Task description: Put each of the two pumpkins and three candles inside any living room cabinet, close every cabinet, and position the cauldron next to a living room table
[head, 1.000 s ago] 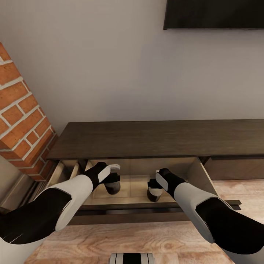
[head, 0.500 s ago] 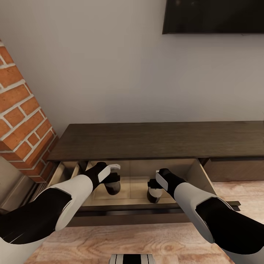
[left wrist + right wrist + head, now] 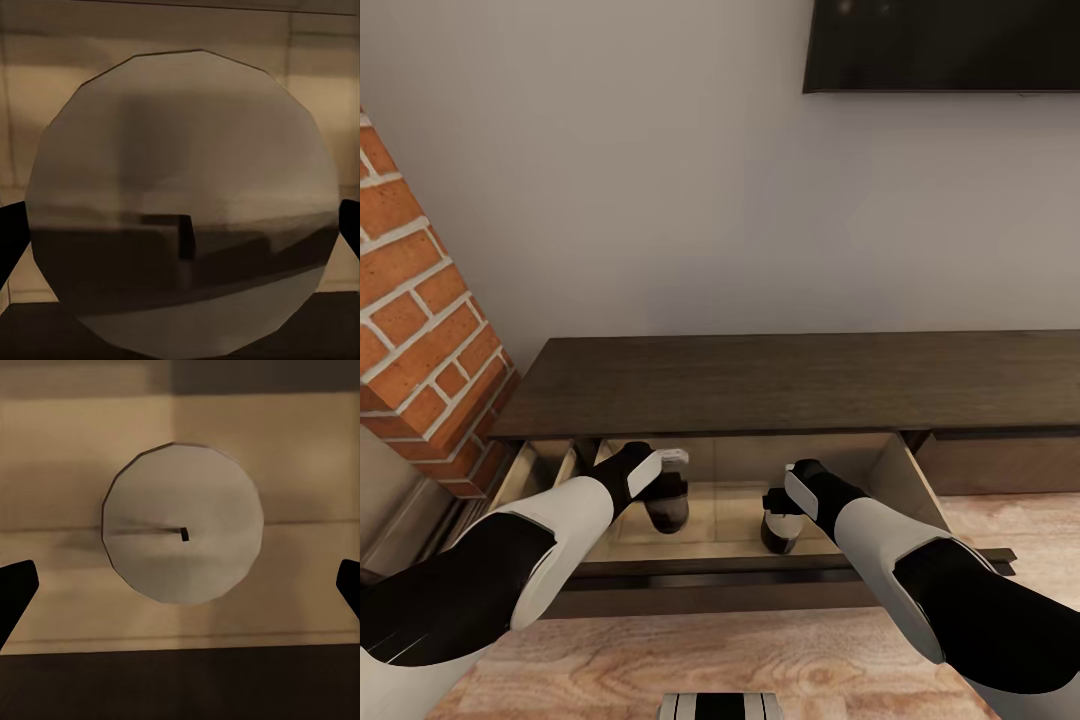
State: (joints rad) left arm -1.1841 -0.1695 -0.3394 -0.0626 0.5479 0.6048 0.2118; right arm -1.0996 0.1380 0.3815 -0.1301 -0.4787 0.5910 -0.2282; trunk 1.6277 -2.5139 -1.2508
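Head view: the cabinet (image 3: 780,385), a long, low unit of dark-brown matte wood grain, stands against a pale wall, with a red brick column (image 3: 420,330) at its left end and a black screen (image 3: 940,45) above. One flat-fronted drawer (image 3: 745,575) is pulled out, showing a pale wood interior. Two candles are upright in the drawer, well apart: the left candle (image 3: 666,512) toward the drawer's left half, the right candle (image 3: 780,530) nearer its front edge. Both are short, squat, dark cylinders.

Both arms reach forward and down into the drawer, white forearms ending in black wrists. The left claw (image 3: 672,478) sits over the left candle; in the wrist view the faceted, greyish disc top (image 3: 180,202) with its small dark wick spans from one black fingertip (image 3: 9,247) to the other, so whether it is gripped cannot be told. The right claw (image 3: 778,505) hangs above the right candle (image 3: 182,532), fingertips (image 3: 15,585) spread wide and clear of it.
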